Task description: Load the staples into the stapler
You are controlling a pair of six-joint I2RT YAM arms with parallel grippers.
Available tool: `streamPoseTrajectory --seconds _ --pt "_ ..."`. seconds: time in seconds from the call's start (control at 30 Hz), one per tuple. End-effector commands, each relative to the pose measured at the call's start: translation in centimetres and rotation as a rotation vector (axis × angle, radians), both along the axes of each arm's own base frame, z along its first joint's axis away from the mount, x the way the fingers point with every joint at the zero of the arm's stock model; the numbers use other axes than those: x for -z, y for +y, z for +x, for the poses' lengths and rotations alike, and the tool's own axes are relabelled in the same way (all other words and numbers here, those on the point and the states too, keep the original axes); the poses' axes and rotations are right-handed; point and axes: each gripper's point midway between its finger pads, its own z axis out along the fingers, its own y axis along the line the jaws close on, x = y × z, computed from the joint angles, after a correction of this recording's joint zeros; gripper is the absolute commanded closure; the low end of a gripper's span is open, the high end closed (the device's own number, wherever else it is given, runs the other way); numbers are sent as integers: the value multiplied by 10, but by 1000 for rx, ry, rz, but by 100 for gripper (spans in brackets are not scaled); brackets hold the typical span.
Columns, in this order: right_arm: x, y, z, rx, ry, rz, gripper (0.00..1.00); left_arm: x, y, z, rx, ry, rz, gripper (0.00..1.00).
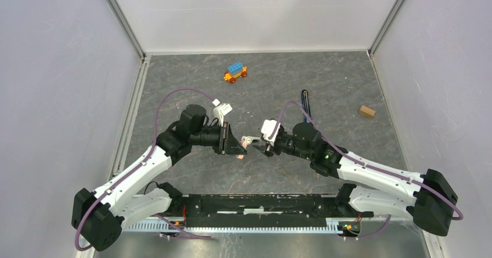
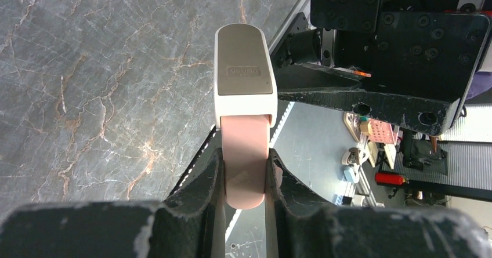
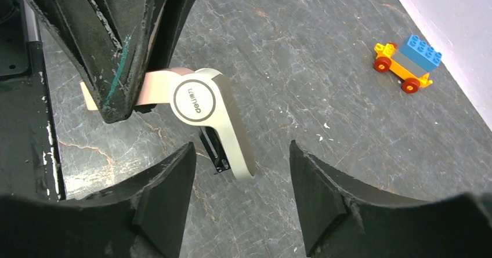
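My left gripper [image 2: 245, 165] is shut on the pink base of a small pink and white stapler [image 2: 243, 72], held above the table between the two arms [image 1: 246, 141]. Its white top arm [image 3: 229, 130] is swung open on a round hinge, and a black rail [image 3: 213, 151] shows underneath. My right gripper [image 3: 241, 177] is open, with its fingers either side of the white arm's tip and apart from it. In the top view the left gripper [image 1: 238, 144] and the right gripper [image 1: 258, 143] face each other closely. No staples are in view.
A slim dark-blue and black bar [image 1: 305, 103] lies on the table behind the right arm. A toy car with a blue top [image 1: 235, 72] stands at the back. A small brown block [image 1: 366, 111] sits at the right. White walls enclose the table.
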Motion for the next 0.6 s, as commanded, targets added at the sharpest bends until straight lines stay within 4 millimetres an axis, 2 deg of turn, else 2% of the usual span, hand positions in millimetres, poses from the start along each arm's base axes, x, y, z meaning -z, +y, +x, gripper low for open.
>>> streamPoseTrajectory --seconds 0.0,0.13,0.33,0.4,0.47,0.57 --pt "-23 15 0 -43 -65 48 37 -21 -4 -1 65 -85 -36 98" --pt "-21 19 -4 -64 -64 50 49 -17 -5 -2 85 -59 -25 98" --pt "-13 14 -6 -53 -59 57 75 -19 -8 0 100 -15 -6 98" --pt "-8 12 -9 -56 -45 52 81 -23 -6 8 73 -37 9 92" --pt "0 11 -15 -74 -21 45 83 -27 -2 19 28 -66 39 87" --pt "10 8 -21 -80 13 52 84 -32 5 34 -27 -114 76 70"
